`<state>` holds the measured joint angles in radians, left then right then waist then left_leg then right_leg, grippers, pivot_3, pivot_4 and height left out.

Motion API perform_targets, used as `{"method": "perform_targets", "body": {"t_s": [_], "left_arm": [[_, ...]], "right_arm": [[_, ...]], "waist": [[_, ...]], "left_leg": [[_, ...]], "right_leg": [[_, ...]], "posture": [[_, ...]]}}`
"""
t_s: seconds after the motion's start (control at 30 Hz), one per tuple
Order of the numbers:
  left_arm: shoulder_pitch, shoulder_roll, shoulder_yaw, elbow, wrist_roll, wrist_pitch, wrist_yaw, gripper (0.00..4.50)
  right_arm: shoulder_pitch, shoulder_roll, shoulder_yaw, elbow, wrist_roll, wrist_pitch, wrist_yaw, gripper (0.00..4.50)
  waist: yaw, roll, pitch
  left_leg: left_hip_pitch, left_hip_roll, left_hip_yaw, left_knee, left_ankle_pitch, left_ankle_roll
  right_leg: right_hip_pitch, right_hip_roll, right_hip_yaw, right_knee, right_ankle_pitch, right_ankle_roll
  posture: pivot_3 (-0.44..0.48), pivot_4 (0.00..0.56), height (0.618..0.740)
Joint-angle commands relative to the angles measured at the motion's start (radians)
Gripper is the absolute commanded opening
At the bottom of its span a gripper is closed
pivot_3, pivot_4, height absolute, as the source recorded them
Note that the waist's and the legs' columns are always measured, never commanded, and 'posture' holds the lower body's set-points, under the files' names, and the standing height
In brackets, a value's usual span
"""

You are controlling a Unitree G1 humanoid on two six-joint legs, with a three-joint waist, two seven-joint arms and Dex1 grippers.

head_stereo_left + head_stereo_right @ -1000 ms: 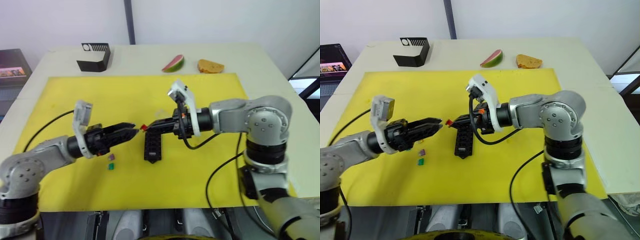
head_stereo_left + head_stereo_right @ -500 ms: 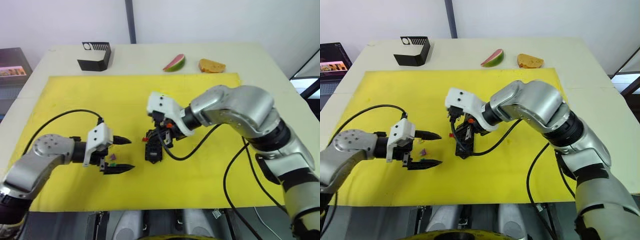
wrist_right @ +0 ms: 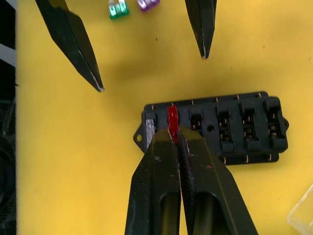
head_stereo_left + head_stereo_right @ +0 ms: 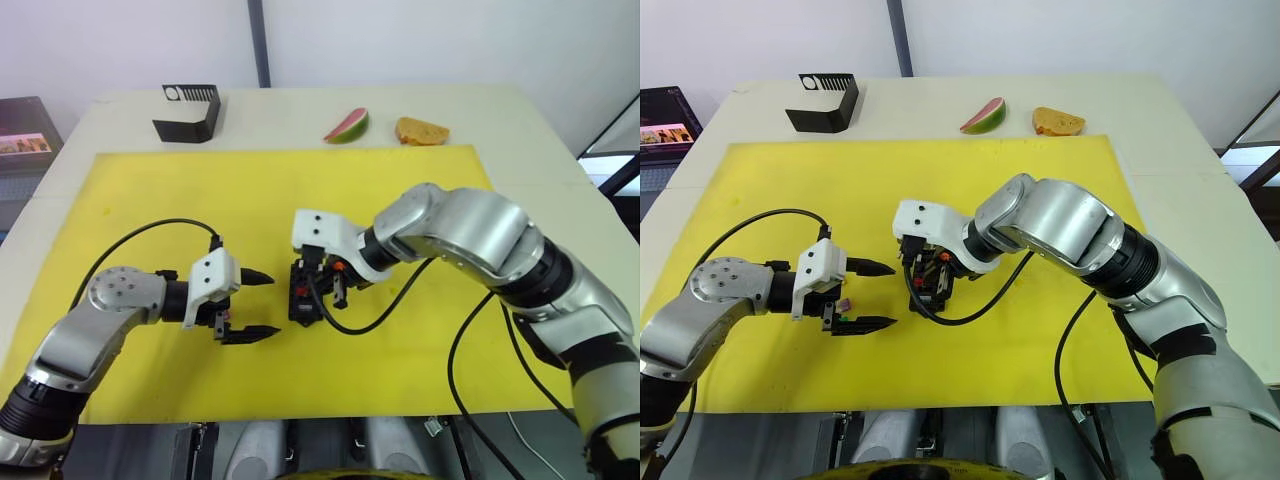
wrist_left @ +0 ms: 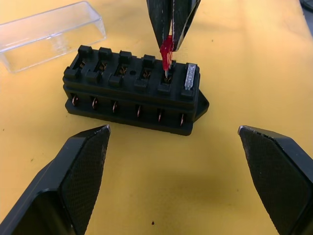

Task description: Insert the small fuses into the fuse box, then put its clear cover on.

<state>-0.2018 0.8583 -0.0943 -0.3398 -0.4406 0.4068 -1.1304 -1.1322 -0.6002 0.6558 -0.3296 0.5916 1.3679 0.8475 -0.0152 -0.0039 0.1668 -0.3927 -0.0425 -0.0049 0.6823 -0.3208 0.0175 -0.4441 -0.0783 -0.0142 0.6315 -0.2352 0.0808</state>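
The black fuse box (image 5: 132, 93) lies on the yellow mat (image 4: 400, 200). My right gripper (image 3: 173, 139) is shut on a red fuse (image 5: 166, 51), holding it upright with its lower edge at the mouth of the second slot from the tabbed end. In the end slot beside it stands a grey fuse (image 5: 190, 77). My left gripper (image 4: 272, 304) stands open just left of the box, nothing between its fingers (image 5: 83, 161). A green fuse (image 3: 118, 10) and a purple fuse (image 3: 148, 4) lie loose on the mat behind that gripper. Beyond the box lies the clear cover (image 5: 49, 32).
A larger black slotted stand (image 4: 188, 110), a watermelon slice (image 4: 346, 126) and a piece of bread (image 4: 421, 131) sit on the table's far side, off the mat. Black cables loop from both wrists over the mat.
A second ago both grippers' tips met at the red fuse above the box. Since then my left gripper opened wider and came down, and my right turned downward, bringing the fuse to a slot.
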Motion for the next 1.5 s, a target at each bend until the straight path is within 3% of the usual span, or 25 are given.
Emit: {"method": "perform_targets", "body": {"t_s": [0.03, 0.6, 1.5], "left_arm": [[-0.013, -0.004, 0.009, -0.007, 0.010, -0.014, 0.000, 4.40], [-0.012, -0.010, 0.018, -0.012, 0.022, 0.001, 0.026, 4.40], [-0.005, -0.047, -0.006, -0.040, 0.042, 0.012, 0.061, 4.40]], "right_arm": [[-0.016, -0.007, -0.010, -0.028, -0.014, -0.010, 0.010, 0.00], [-0.004, 0.006, -0.003, -0.025, -0.030, -0.013, 0.028, 0.00], [0.004, -0.015, 0.124, -0.016, -0.155, -0.104, 0.077, 0.00]], "waist": [[0.000, 0.000, 0.000], [0.000, 0.000, 0.000], [0.001, 0.000, 0.000]], "left_leg": [[0.000, 0.000, 0.000, 0.000, 0.000, 0.000], [0.000, 0.000, 0.000, 0.000, 0.000, 0.000], [0.000, 0.000, 0.000, 0.001, 0.001, -0.001]], "right_leg": [[0.000, 0.000, 0.000, 0.000, 0.000, 0.000], [0.000, 0.000, 0.000, 0.000, 0.000, 0.000], [0.000, 0.000, 0.000, 0.000, 0.000, 0.000]], "posture": [[0.000, 0.150, 0.740], [0.000, 0.150, 0.740], [0.000, 0.150, 0.740]]}}
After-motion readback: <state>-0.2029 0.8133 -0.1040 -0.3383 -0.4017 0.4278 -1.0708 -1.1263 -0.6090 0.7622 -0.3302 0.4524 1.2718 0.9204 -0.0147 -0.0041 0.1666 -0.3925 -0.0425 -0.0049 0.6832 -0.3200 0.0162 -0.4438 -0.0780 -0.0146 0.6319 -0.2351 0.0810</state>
